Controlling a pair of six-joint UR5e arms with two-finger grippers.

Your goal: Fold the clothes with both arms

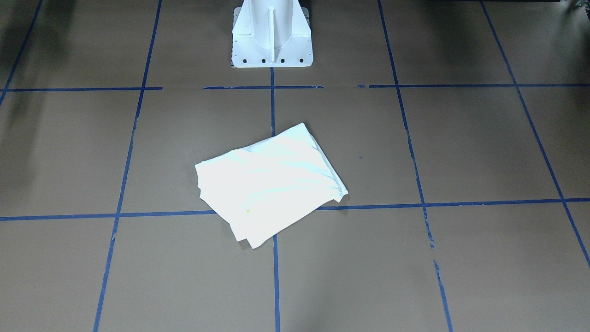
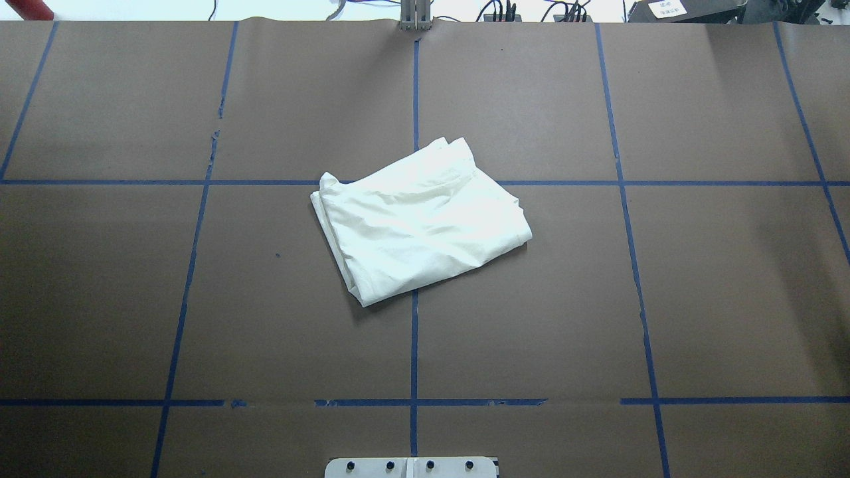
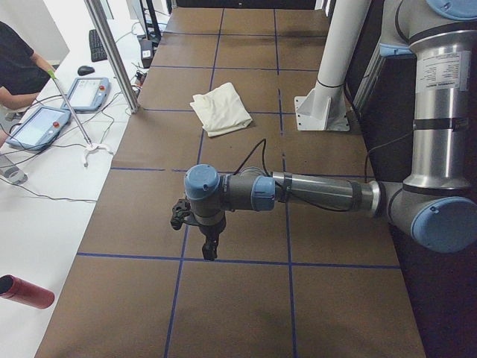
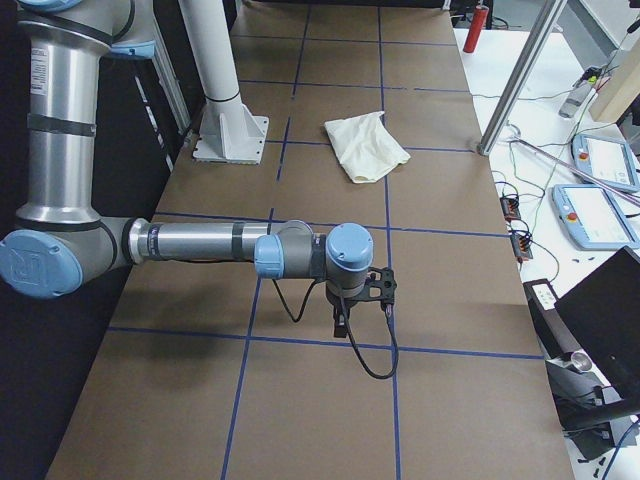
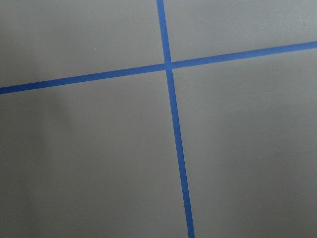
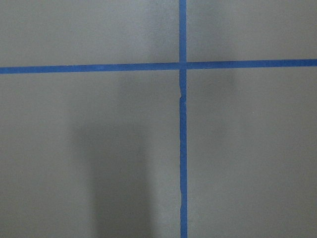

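Folded T-shirt lies flat, its long axis running diagonally.

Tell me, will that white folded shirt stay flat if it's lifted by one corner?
Probably not: the folded shirt shows soft wrinkles and loose layered edges, so the layers would likely flop open. It looks thin, so probably light. Pushed across the table, it may bunch rather than slide.

T-shirt: on table centre, before pedestal
Left arm: over table's left end, apart from T-shirt
Right arm: over right end
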